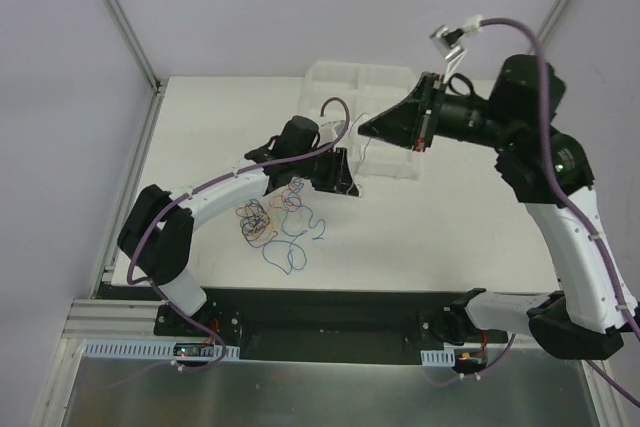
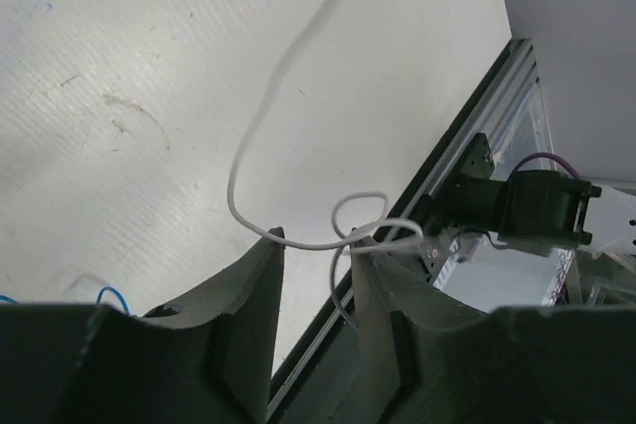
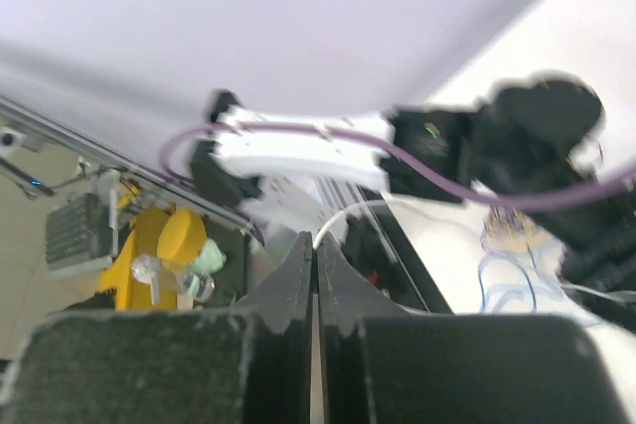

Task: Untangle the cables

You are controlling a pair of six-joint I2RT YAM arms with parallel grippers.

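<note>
While the right gripper (image 3: 314, 241) pinches a thin white cable (image 2: 232, 191) beside the clear tray (image 1: 340, 77), the left gripper (image 2: 320, 245) straddles it, jaws half-parted; curly blue, red and orange cables (image 1: 268, 225) lie tangled left of the tray.

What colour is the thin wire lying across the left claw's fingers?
White. The wire shows best in the left wrist view.

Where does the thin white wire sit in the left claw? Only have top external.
Observer: Left wrist shows the thin white wire crossing the gap at the left claw tips; jaws apart, not clamping it.
Operator: Right claw?
Observer: Right wrist shows the right claw shut, that wire leaving between its tips.
Operator: Any coloured strand caught?
Observer: No. One blue wire loop lies on the white table beside the left finger, outside the jaws.
</note>
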